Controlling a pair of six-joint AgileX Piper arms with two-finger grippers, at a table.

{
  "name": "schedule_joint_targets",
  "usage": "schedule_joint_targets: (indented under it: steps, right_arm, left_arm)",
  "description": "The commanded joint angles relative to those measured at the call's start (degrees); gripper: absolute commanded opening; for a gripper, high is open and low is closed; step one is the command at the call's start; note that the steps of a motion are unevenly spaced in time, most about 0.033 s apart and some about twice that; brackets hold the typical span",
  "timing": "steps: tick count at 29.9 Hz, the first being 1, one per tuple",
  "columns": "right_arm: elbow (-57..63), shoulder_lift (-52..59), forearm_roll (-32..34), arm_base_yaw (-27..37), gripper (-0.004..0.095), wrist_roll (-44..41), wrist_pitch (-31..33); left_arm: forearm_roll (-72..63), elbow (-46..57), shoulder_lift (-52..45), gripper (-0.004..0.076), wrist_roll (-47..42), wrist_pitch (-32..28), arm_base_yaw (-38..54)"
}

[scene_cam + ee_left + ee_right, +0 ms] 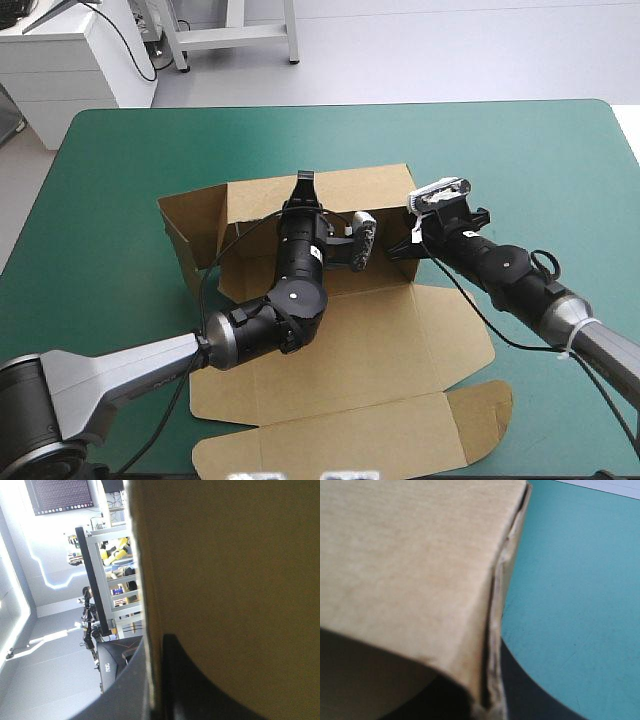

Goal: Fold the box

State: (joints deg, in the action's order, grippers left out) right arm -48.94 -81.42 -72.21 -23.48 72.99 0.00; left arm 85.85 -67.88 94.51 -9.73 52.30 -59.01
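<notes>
Pinching raised walls of the box (345,350), the left gripper (303,184) and right gripper (411,236) were clamped; walls were best kept upright.

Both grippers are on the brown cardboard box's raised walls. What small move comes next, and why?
Probably nudge the black-fingered right gripper inward to seat the right wall's doubled flap: its two layers gape along the edge. The left gripper pinches the brown cardboard box's far wall upright, so that corner looks braced.
</notes>
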Motion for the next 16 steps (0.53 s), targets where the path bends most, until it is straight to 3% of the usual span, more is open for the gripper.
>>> schedule_joint_targets:
  steps: [1, 4, 10, 13, 16]
  right_arm:
    - [-1.9, 1.6, 0.4, 0.2, -0.0019, 1.0, -0.6]
    - [-2.0, 1.5, 0.4, 0.2, -0.002, 1.0, -3.0]
    - [-2.8, 0.9, 1.1, 0.4, -0.002, 1.5, -5.9]
    - [-4.7, -0.6, 1.1, 0.4, -0.0021, 1.5, -7.1]
    - [-7.1, -2.3, 1.1, 0.9, -0.0021, 1.4, -6.4]
  left_arm:
    - [3.5, -1.4, -2.4, 0.0019, -4.0, 0.4, -0.3]
    - [4.0, -1.4, -2.4, 0.0116, -4.2, 0.4, -0.2]
    - [8.5, -1.4, -2.4, 0.0468, -4.6, -3.8, 0.2]
    - [8.1, -1.4, -2.4, 0.049, -4.6, -2.5, -0.6]
    - [7.7, -1.4, -2.4, 0.047, -4.6, 2.8, -3.0]
